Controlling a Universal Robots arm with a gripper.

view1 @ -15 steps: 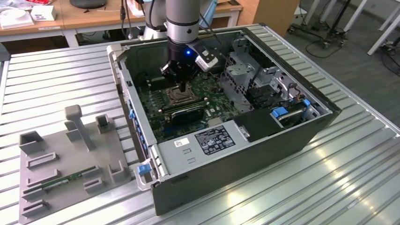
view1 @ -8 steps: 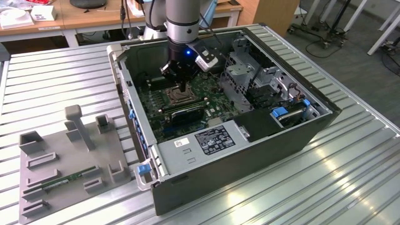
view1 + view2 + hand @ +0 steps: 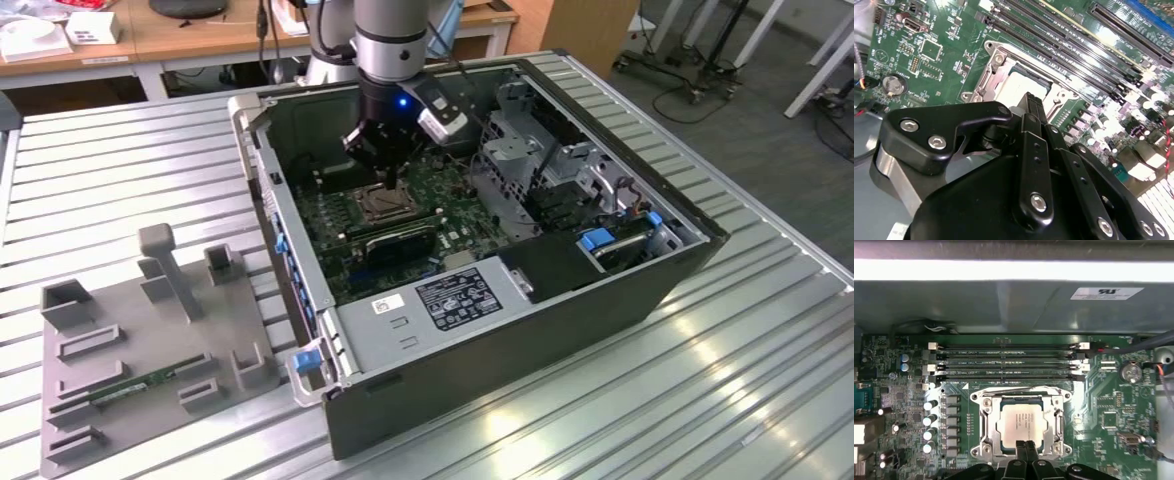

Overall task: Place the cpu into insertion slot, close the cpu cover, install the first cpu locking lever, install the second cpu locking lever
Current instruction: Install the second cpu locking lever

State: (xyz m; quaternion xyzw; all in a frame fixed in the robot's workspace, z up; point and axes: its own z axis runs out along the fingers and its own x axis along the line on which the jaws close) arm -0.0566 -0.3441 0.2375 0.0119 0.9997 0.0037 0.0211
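The cpu [image 3: 1021, 421] is a pale square chip lying flat in the insertion slot [image 3: 985, 452], on the green motherboard inside an open computer case. The cpu cover [image 3: 988, 425], a silver frame, lies flat around the chip, its window showing the chip's face. In the second wrist view the cpu [image 3: 1021, 85] and the cpu cover [image 3: 994, 75] sit just past my fingertips. My gripper [image 3: 1026, 446] hangs over one edge of the slot with its two thin fingers pressed together and nothing visible between them. In the exterior view my gripper [image 3: 388, 180] stands right above the insertion slot [image 3: 378, 206].
Several long black memory slots [image 3: 1009, 360] run beside the socket. The case walls [image 3: 534, 330] and a metal drive cage [image 3: 534, 150] close in around the board. A grey fixture tray [image 3: 147, 350] with a memory stick [image 3: 134, 385] lies at the exterior view's left.
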